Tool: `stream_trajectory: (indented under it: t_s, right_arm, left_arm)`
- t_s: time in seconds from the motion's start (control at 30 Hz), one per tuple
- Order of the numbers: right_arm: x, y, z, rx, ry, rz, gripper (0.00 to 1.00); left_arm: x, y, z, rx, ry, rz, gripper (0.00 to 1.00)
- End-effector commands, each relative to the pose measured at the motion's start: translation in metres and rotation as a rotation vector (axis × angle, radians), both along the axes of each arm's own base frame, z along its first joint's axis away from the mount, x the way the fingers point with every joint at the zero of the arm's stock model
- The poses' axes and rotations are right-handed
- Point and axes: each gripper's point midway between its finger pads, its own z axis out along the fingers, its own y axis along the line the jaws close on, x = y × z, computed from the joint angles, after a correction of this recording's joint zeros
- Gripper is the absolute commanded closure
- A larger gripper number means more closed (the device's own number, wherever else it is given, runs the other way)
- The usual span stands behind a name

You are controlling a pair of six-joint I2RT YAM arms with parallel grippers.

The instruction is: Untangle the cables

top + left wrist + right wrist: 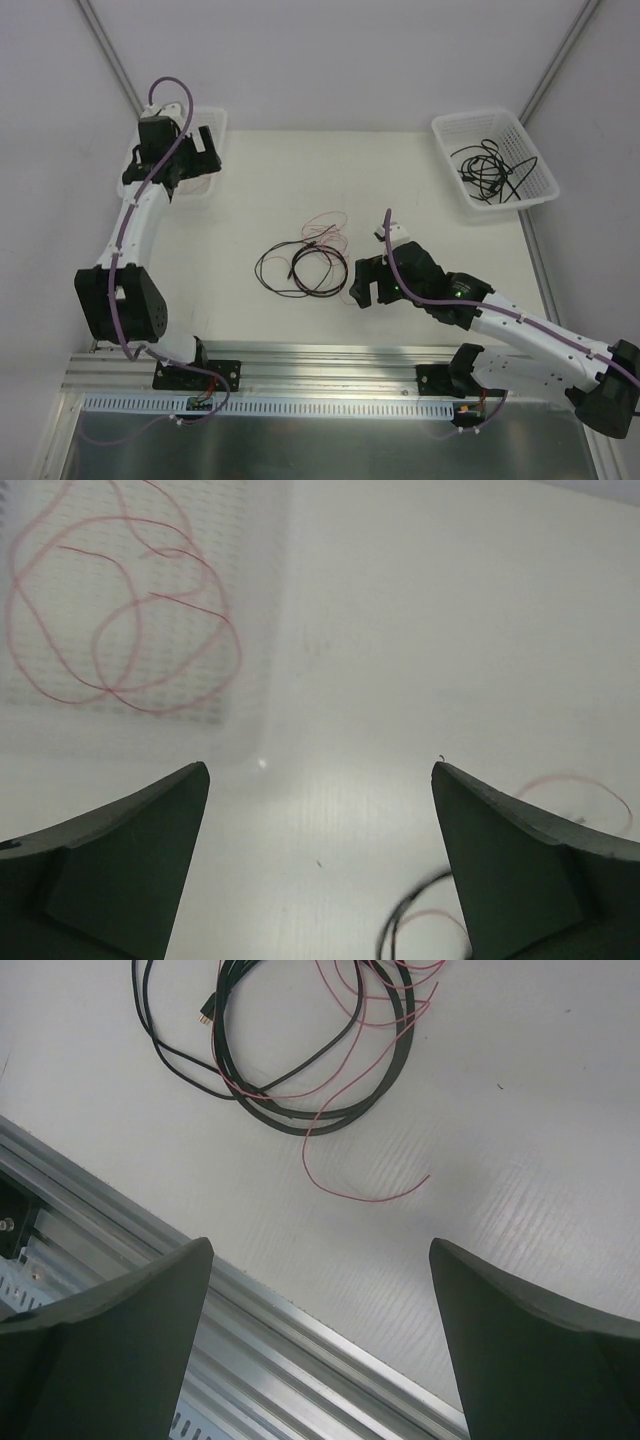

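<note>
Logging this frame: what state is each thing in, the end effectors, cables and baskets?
cable bundle: black cords and red wires tangled, lying free.
left end effector: open, empty, by the left basket.
right end effector: open, empty, beside the cable bundle.
left basket: holds loose red wire.
right basket: holds black cables.

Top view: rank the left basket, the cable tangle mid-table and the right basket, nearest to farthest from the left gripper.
1. The left basket: far left corner, right under the left gripper, whose fingers stand open.
2. The cable tangle: mid-table, to the right of that gripper and closer to the arm bases.
3. The right basket: far right corner, across the whole table.
</note>
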Motion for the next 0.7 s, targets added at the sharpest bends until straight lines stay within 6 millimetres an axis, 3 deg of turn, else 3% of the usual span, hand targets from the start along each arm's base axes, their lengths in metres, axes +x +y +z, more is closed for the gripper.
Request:
stream_trajectory:
  t_s: [0.0,0.03,0.07,0.1,0.17,0.2,0.27,0.3,0.4,0.53,0.67]
  right_arm:
    - [0.008,0.000,0.012,0.041,-0.021,-0.060,0.05]
    - [0.008,0.000,0.012,0.047,-0.016,-0.071,0.06]
    - [0.008,-0.001,0.012,0.046,-0.013,-0.078,0.05]
    - [0.007,-0.002,0.012,0.051,-0.010,-0.083,0.05]
    - [0.006,-0.003,0.009,0.055,0.002,-0.097,0.05]
    - [0.006,-0.004,0.009,0.058,0.004,-0.104,0.06]
    - [0.003,-0.006,0.005,0.067,0.022,-0.118,0.06]
    - [0.004,-0.006,0.005,0.072,0.024,-0.126,0.06]
    - [0.000,-0.005,0.001,0.086,0.043,-0.128,0.07]
    - [-0.001,-0.006,-0.001,0.085,0.055,-0.135,0.08]
    - [-0.004,-0.007,-0.001,0.085,0.061,-0.128,0.09]
  left_arm:
    - [-0.047,-0.072,-0.003,-0.115,0.000,-0.171,0.05]
    - [-0.058,-0.086,-0.008,-0.125,0.011,-0.204,0.05]
    - [-0.075,-0.112,-0.003,-0.134,0.001,-0.274,0.05]
    - [-0.092,-0.125,-0.024,-0.154,0.052,-0.302,0.06]
    - [-0.120,-0.156,-0.029,-0.193,0.070,-0.387,0.06]
    - [-0.136,-0.163,-0.049,-0.209,0.122,-0.403,0.08]
    - [-0.161,-0.186,-0.056,-0.256,0.155,-0.449,0.09]
    - [-0.175,-0.193,-0.071,-0.261,0.196,-0.457,0.10]
    - [-0.198,-0.212,-0.090,-0.240,0.250,-0.478,0.12]
    - [-0.210,-0.228,-0.117,-0.211,0.309,-0.457,0.15]
    - [-0.201,-0.241,-0.127,-0.203,0.319,-0.444,0.19]
